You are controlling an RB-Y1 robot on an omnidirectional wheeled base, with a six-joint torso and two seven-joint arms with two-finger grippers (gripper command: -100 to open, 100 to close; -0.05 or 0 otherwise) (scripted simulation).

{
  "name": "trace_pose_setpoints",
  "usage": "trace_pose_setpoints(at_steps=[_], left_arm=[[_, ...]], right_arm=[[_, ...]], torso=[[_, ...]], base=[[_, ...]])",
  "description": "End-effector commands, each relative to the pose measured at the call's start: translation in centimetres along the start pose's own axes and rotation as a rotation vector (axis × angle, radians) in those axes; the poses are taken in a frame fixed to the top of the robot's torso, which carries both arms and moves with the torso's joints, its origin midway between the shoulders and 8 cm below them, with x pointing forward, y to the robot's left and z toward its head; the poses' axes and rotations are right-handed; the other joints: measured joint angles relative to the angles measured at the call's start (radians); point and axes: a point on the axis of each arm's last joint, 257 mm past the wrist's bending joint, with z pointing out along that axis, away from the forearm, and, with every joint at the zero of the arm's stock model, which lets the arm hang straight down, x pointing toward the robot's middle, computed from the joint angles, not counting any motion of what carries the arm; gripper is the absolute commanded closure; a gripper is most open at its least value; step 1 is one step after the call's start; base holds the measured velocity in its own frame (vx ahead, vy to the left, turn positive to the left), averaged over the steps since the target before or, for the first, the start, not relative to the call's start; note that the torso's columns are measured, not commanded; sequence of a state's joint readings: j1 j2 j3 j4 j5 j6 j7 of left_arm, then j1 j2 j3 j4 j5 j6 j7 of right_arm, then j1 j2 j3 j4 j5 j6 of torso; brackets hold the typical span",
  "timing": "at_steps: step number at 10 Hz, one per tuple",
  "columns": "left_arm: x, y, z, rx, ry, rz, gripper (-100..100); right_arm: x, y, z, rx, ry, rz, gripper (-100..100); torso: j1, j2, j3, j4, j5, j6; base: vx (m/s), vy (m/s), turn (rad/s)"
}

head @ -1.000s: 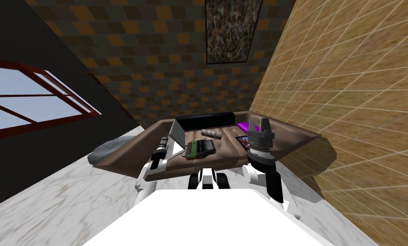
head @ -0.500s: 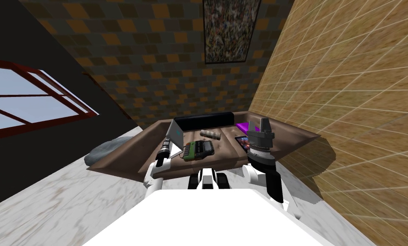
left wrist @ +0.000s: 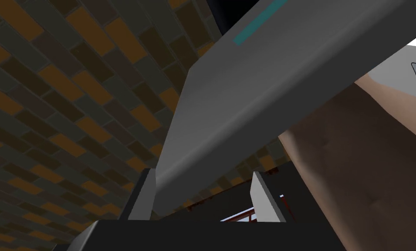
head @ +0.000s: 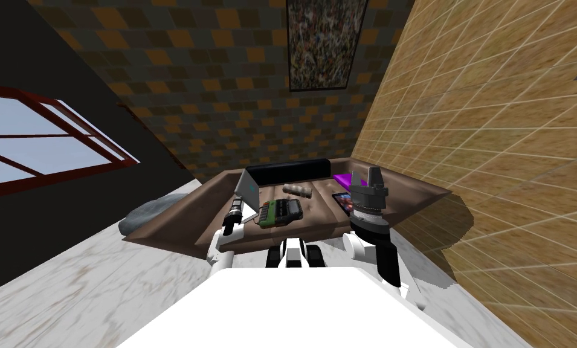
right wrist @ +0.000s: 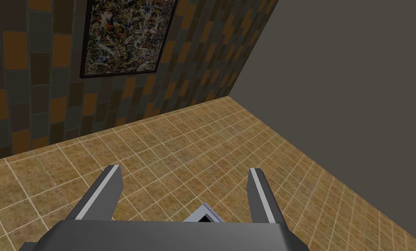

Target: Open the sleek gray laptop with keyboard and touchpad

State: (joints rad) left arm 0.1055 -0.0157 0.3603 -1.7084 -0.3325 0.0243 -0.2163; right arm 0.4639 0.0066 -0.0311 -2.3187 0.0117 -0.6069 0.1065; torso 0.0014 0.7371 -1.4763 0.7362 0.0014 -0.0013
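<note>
On the grey lid [left wrist: 255, 100] a short teal stripe [left wrist: 259, 22] is showing; I cannot make out any letters on it.

The laptop [head: 248, 186] is standing on the brown sofa [head: 320, 219], at about 9 o'clock from a green-and-black device [head: 281, 211]. Its lid is partly raised and is leaning back toward 11 o'clock.

Compared with one second ago, my left forearm is lying closer to the laptop, with the elbow shifted toward 3 o'clock. Since half a second ago it is hardly changing. The lid's angle is looking the same in all three head views. My right arm is not moving.

My left gripper [left wrist: 202, 174] is reaching toward 12 o'clock, low over the sofa edge, and is meeting the lid's outer edge. Its fingers [left wrist: 143, 201] are standing apart. The lid's edge is passing between them, close against one finger and apart from the other.

My right gripper [right wrist: 184, 169] is hanging raised at the sofa's 3 o'clock side, above a dark tablet [head: 343, 200], and is pointing up toward 12 o'clock. Its fingers are spread wide and are holding nothing.
</note>
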Motion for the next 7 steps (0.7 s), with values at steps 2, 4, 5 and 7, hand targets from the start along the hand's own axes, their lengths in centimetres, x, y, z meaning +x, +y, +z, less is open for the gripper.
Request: trace_pose_setpoints(at_steps=[2,4,5,7], left_arm=[[2.2,1.1,0.1,0.000,0.026,-0.156,100],[3.2,1.7,0.1,-0.002,0.036,-0.234,100],[3.7,1.9,0.1,-0.004,0.040,-0.273,100],[4.7,2.5,0.1,-0.008,0.047,-0.351,100]], right_arm=[[0.0,0.0,0.0,0.000,0.000,0.000,0],[0.0,0.0,0.0,0.000,0.000,0.000,0],[0.0,0.0,0.0,0.000,0.000,0.000,0],[0.0,0.0,0.0,0.000,0.000,0.000,0]], torso=[[0.014,-0.001,0.000,-0.001,0.009,0.001],[0.006,-0.003,-0.002,-0.002,0.005,0.002],[0.001,-0.004,-0.002,-0.003,0.003,0.003],[-0.005,-0.001,-0.001,-0.001,0.000,0.004]], base=[[-0.033,0.128,0.080],[-0.030,0.121,0.059],[-0.029,0.099,0.073],[-0.029,0.098,0.058]])
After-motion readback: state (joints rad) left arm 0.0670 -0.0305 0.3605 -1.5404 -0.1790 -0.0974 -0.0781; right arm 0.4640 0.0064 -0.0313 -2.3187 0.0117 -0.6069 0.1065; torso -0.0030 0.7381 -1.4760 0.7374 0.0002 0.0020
